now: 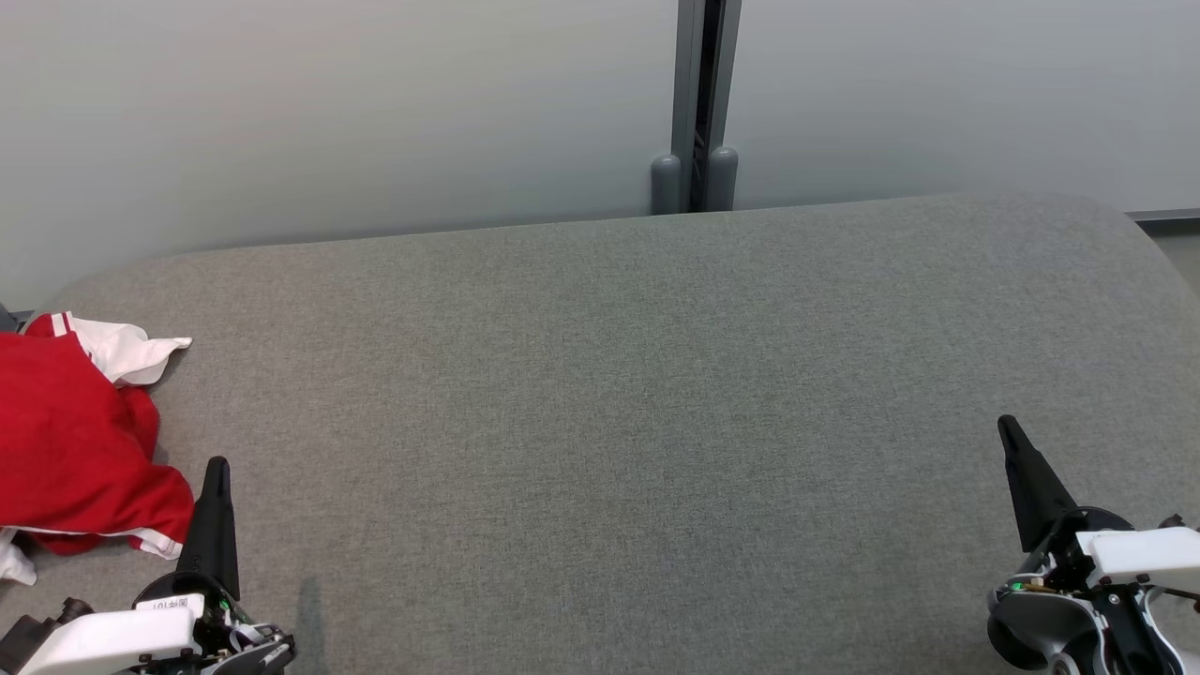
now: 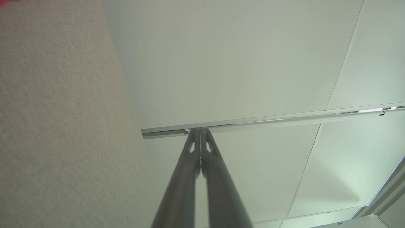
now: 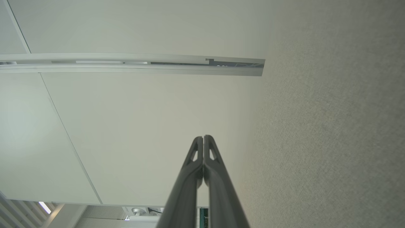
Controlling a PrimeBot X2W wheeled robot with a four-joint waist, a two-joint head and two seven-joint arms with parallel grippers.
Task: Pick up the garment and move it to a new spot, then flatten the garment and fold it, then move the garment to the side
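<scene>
Left gripper (image 1: pixel 217 466) sits at the lower left of the head view. Its two dark fingers are pressed together into a single point, clenched on nothing. The right gripper (image 1: pixel 1008 428), at the lower right, is likewise clamped together and empty. Both point away from the robot over a broad grey fabric surface (image 1: pixel 609 394). In the left wrist view the fingers (image 2: pixel 185 180) meet at their tips with no cloth between them, and the right wrist view shows the same.

A red garment (image 1: pixel 66 450) with white trim lies crumpled at the far left edge of the grey surface, cut off by the picture's left side. The part in view runs lengthwise from far to near. At its far end a white flap points to the right, and at its near end is a white-striped red hem. That near hem lies just beside the left gripper's finger; whether they touch cannot be told. The right gripper is well apart from the garment.

Behind the surface stands a pale wall with a grey upright post (image 1: pixel 698 103).
</scene>
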